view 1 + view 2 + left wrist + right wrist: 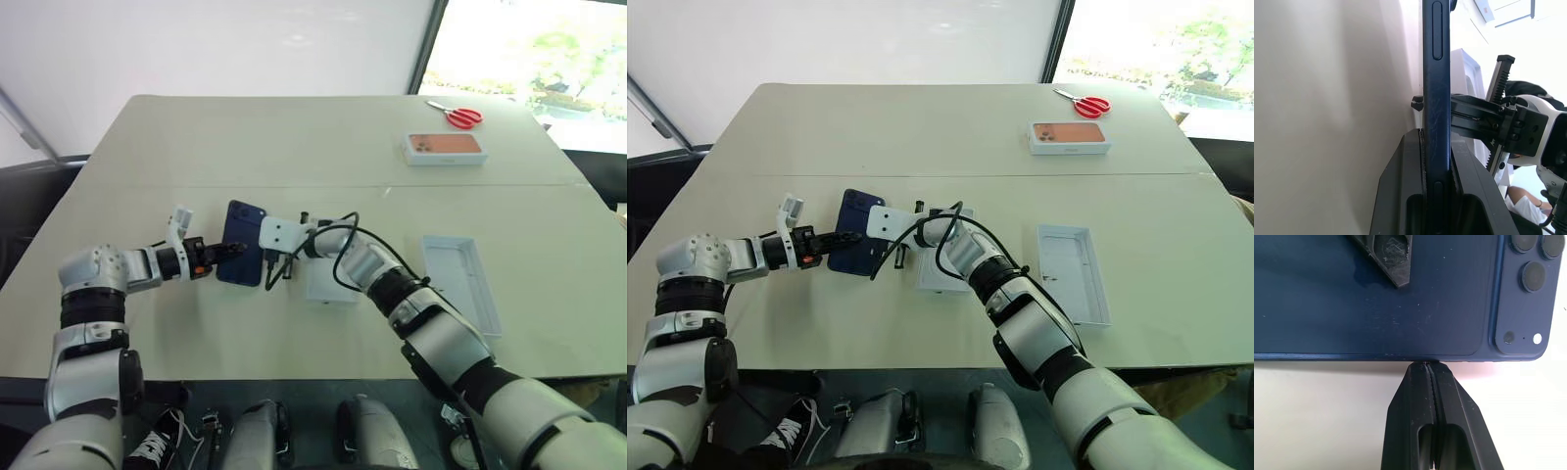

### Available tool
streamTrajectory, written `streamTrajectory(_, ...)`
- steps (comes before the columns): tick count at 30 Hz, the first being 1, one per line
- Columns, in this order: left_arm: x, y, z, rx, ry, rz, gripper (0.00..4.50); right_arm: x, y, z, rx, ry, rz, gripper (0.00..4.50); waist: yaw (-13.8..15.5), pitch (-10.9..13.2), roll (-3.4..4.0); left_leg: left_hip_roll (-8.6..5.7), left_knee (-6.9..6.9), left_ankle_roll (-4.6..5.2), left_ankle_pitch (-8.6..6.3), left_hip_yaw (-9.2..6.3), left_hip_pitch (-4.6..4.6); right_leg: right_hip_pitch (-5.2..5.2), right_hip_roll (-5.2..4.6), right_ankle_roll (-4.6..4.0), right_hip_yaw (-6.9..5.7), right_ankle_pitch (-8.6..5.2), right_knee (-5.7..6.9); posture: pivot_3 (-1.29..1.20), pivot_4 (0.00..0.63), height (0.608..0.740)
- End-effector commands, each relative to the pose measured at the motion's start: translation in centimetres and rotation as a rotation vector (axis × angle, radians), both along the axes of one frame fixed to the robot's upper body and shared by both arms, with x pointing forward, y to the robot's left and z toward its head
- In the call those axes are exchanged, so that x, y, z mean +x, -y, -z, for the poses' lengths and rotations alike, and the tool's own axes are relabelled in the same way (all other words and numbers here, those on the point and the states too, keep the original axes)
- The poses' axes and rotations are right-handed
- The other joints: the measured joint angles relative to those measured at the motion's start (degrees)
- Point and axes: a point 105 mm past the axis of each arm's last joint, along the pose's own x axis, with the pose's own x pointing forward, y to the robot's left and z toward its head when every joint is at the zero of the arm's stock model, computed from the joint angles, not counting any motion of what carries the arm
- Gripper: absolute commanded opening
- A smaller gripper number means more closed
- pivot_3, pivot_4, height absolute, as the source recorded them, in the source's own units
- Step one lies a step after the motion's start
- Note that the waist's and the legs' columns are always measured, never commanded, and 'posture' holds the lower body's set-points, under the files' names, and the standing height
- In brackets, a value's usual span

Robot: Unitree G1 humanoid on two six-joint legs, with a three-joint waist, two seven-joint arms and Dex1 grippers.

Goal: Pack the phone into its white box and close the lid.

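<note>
Navy phone [242, 257] clenched in left pincer [227, 251]; right pincer [1431, 368] closed, seemingly touching its edge.

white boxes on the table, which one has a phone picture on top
The closed box with the orange phone picture, at the far side near the red scissors. The open white tray by the right arm is plain and faces up.
</note>
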Motion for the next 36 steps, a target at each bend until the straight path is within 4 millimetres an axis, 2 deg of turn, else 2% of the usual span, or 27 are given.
streamTrajectory(1,-1.4,0.2,2.0,-0.022,-0.089,-0.006,0.08,-0.5,-0.8,-4.5,0.253,-0.046,-0.035,0.00,-0.01,0.01,-0.01,0.00,-0.03,0.00,0.00,0.00,0.00,0.00,0.00,0.00,0.00,0.00,-0.01,0.00,0.150,0.740)
streamTrajectory(3,-1.3,-0.1,1.2,-0.055,-0.039,-0.031,0.08,-1.2,-0.4,-6.4,0.399,-0.150,-0.061,0.00,-0.05,0.05,-0.04,0.00,-0.13,-0.01,0.01,0.00,-0.02,-0.04,0.00,0.01,0.01,0.00,-0.09,0.00,0.150,0.740)
streamTrajectory(5,-1.1,-0.8,0.3,-0.117,0.002,-0.083,0.00,-1.7,0.7,-8.9,0.576,-0.289,-0.080,0.54,-0.01,0.07,-0.05,0.00,-0.17,-0.03,0.03,0.00,-0.07,-0.09,0.00,0.01,0.01,0.01,-0.10,0.00,0.150,0.740)
streamTrajectory(6,-1.2,-1.0,0.1,-0.153,-0.012,-0.099,0.00,-1.9,1.2,-9.4,0.594,-0.296,-0.080,0.82,0.08,0.07,-0.05,0.00,-0.20,-0.04,0.03,0.00,-0.07,-0.11,0.00,0.01,0.00,0.01,-0.11,0.00,0.150,0.740)
streamTrajectory(9,-1.1,-1.5,-1.2,-0.211,0.051,-0.142,0.00,-2.4,3.0,-8.7,0.528,-0.291,-0.067,2.31,0.13,0.06,-0.06,0.00,-0.24,0.08,-0.04,-0.02,-0.07,-0.10,0.00,0.01,0.00,0.01,-0.18,0.00,0.150,0.740)
streamTrajectory(11,-0.8,-1.7,-1.7,-0.220,0.082,-0.177,0.00,-3.7,4.4,-7.7,0.445,-0.316,-0.105,3.26,0.29,0.06,-0.08,-0.01,-0.35,0.20,-0.11,-0.03,-0.07,-0.09,-0.02,0.00,0.00,0.00,-0.31,0.00,0.150,0.740)
streamTrajectory(14,-0.7,-1.9,-2.2,-0.242,0.097,-0.202,0.00,-5.2,6.5,-6.9,0.368,-0.333,-0.137,3.26,0.19,0.11,-0.11,-0.04,-0.46,0.21,-0.12,-0.01,-0.15,-0.18,-0.06,0.00,0.00,0.00,-0.39,0.00,0.150,0.740)
streamTrajectory(19,-0.6,-1.6,-2.8,-0.237,0.131,-0.209,0.00,-7.3,10.2,-4.4,0.178,-0.367,-0.138,3.26,0.18,0.16,-0.18,-0.01,-0.56,-0.14,0.10,0.00,-0.46,-0.56,-0.04,0.01,-0.12,0.01,-0.36,0.00,0.150,0.740)
streamTrajectory(21,-0.6,-1.6,-3.1,-0.244,0.143,-0.210,0.00,-7.6,10.5,-4.5,0.186,-0.382,-0.131,3.26,0.10,0.18,-0.21,0.01,-0.56,-0.13,0.10,0.00,-0.46,-0.56,-0.03,0.01,-0.14,0.01,-0.37,0.00,0.150,0.740)
streamTrajectory(25,0.0,-1.4,-3.4,-0.177,0.191,-0.222,0.00,-9.0,11.4,-3.0,0.108,-0.401,-0.133,3.26,0.37,0.25,-0.32,0.03,-0.53,-0.12,0.10,0.00,-0.47,-0.56,-0.04,0.00,-0.17,0.00,-0.36,0.00,0.150,0.740)
streamTrajectory(28,0.2,-0.9,-4.1,-0.171,0.217,-0.205,0.00,-8.9,11.8,-1.4,0.022,-0.343,-0.114,3.26,0.41,0.26,-0.34,0.03,-0.46,-0.05,0.06,0.00,-0.50,-0.53,-0.06,-0.01,-0.17,0.00,-0.39,0.00,0.150,0.740)
streamTrajectory(31,0.1,-0.4,-4.4,-0.168,0.228,-0.182,0.00,-9.2,11.4,-1.1,0.047,-0.364,-0.116,3.26,0.47,0.26,-0.35,0.02,-0.43,-0.06,0.07,0.00,-0.53,-0.54,-0.07,-0.02,-0.17,-0.01,-0.40,0.00,0.150,0.740)
streamTrajectory(36,-0.1,0.0,-4.8,-0.168,0.239,-0.162,0.00,-9.2,11.9,0.0,-0.007,-0.335,-0.115,3.26,0.36,0.28,-0.37,0.02,-0.44,-0.23,0.18,0.00,-0.54,-0.56,-0.07,-0.01,-0.21,0.00,-0.40,0.00,0.150,0.740)
